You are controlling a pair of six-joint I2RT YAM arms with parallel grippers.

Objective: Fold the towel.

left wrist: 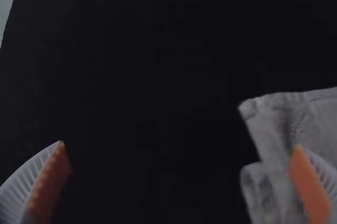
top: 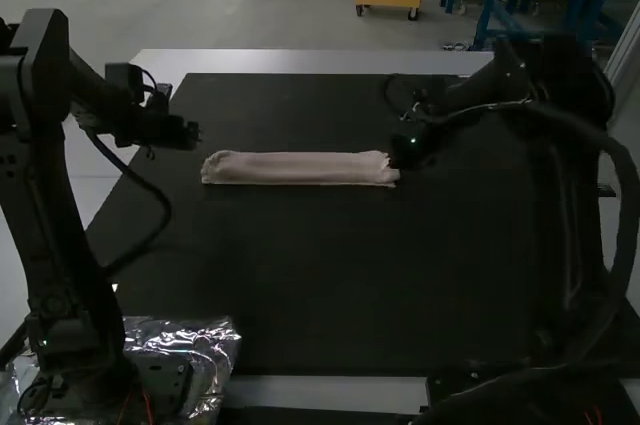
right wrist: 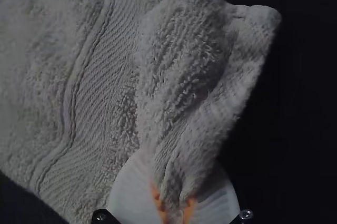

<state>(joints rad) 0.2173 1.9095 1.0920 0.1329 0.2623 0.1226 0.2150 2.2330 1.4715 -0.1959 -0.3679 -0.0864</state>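
Stretched from left to right in a long, narrow strip, a pale towel [top: 300,168] lies on a black mat [top: 300,285] covering much of the desk [top: 300,62], nearer the far edge than the near one. At its right end, the right gripper [top: 405,150] grasps the cloth, its claw clenched on a gathered fold. Seen in the right wrist view, the towel is pinched between the orange pads [right wrist: 159,203] of the right gripper [right wrist: 176,200], bunched where they meet and widening beyond them, with a ribbed woven band crossing the fabric beside the gathered part.

Near the towel's left end, toward the desk's left edge, the left gripper [top: 193,134] stands with its claw released, empty and wide apart. The left wrist view shows one finger of the left gripper [left wrist: 179,147] overlapping the towel's layered end; whether they touch cannot be told. At the near left corner of the desk, a crinkled silvery sheet [top: 225,345] lies around the base of the left arm [top: 70,275].
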